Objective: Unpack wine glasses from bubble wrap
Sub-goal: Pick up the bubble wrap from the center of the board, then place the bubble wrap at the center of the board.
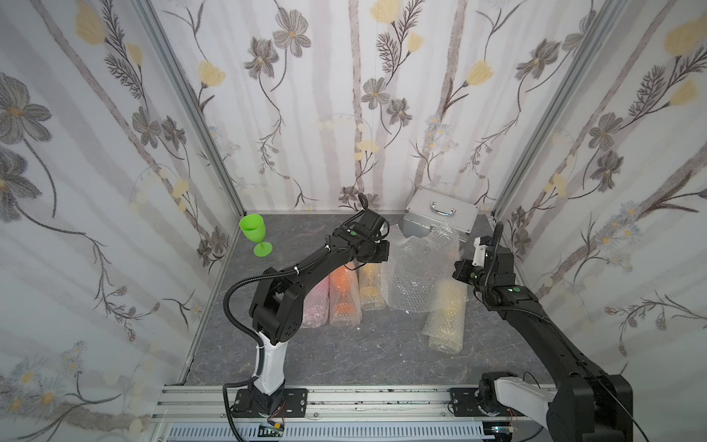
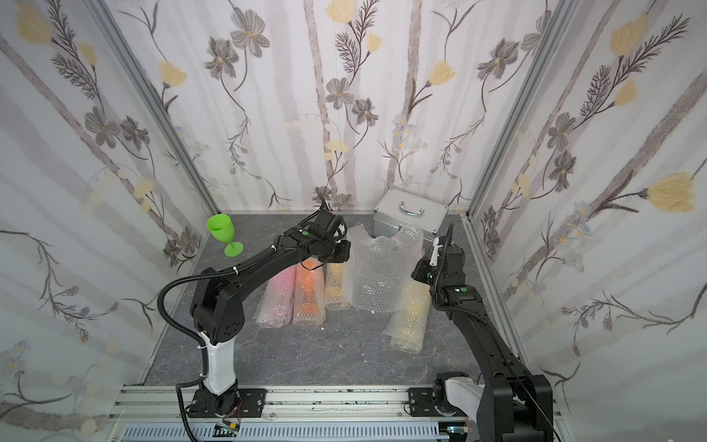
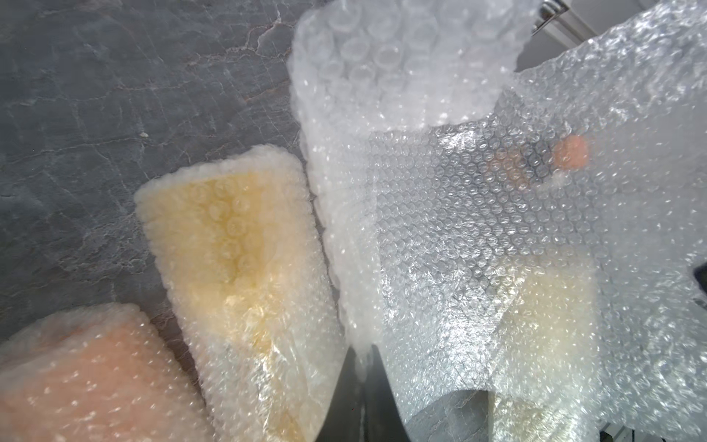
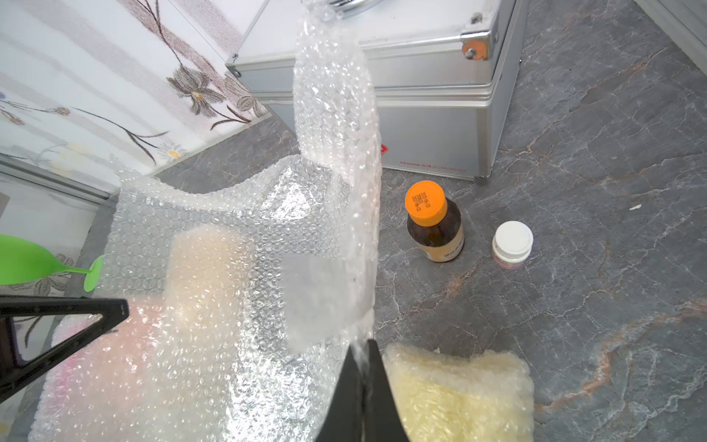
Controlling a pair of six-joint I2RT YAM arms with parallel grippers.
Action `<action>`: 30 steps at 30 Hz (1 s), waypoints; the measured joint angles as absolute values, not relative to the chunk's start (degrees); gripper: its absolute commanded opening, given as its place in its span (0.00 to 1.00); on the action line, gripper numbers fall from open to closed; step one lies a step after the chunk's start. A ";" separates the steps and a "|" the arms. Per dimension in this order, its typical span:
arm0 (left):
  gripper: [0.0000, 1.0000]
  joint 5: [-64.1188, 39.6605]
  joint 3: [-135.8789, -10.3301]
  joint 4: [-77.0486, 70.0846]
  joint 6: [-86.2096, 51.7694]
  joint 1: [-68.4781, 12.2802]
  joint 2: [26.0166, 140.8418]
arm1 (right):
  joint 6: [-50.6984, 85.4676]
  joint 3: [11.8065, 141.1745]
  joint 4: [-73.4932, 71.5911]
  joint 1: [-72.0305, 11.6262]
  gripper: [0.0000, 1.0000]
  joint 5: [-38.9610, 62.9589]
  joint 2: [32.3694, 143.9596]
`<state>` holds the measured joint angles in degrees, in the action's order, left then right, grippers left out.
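Both reaching inward, left pincer (image 3: 361,359) and right pincer (image 4: 362,350) each pinch the raised bubble wrap sheet (image 1: 417,268).

Floral wallpaper walls (image 1: 325,114), grey marbled floor (image 1: 344,352)
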<state>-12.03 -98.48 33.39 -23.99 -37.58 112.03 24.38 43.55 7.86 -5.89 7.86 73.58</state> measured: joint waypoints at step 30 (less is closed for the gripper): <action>0.00 -13.39 -84.20 28.23 -27.05 -28.38 99.68 | 24.18 46.28 12.21 -7.11 0.00 2.90 82.52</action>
